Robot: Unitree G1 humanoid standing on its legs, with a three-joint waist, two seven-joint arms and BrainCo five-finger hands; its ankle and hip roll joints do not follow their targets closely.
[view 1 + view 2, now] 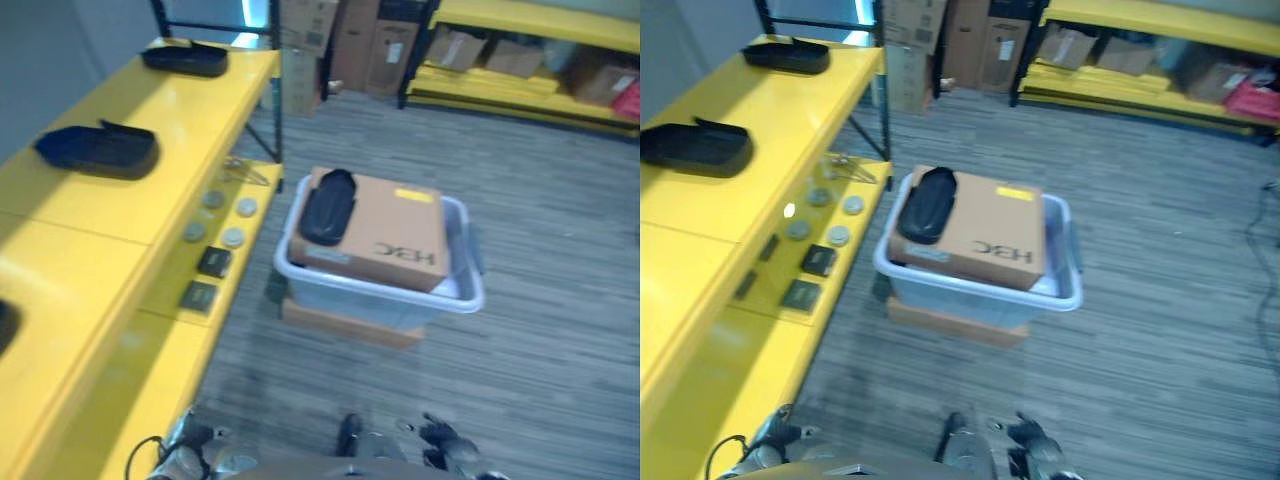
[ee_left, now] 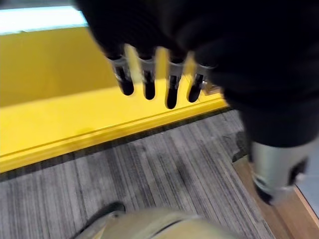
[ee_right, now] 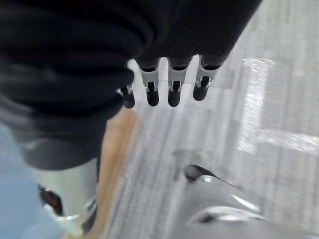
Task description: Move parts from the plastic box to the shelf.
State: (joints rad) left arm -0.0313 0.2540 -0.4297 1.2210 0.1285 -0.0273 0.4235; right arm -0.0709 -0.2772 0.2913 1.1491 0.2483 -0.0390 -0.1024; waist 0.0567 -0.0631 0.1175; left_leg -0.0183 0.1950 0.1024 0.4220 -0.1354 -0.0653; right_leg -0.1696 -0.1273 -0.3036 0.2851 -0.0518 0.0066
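A clear plastic box [image 1: 465, 285] stands on the carpet beside the yellow shelf [image 1: 90, 260]. Inside it lies a brown cardboard carton [image 1: 390, 235] with a black oblong part [image 1: 328, 207] on its left end. Two similar black parts [image 1: 98, 150] [image 1: 186, 59] rest on the shelf's top level. My left hand [image 1: 192, 448] hangs low by the shelf's near end, and its straight fingers [image 2: 148, 82] hold nothing. Near the bottom edge of the eye views, my right hand [image 1: 447, 446] is also open, with its fingers [image 3: 172, 87] hanging over the carpet.
The shelf's lower level carries several round grey discs [image 1: 222, 218] and two small dark flat pieces [image 1: 205, 278]. A flat wooden base [image 1: 345, 325] sits under the plastic box. Cardboard boxes [image 1: 355, 40] and another yellow rack [image 1: 530, 60] stand at the back.
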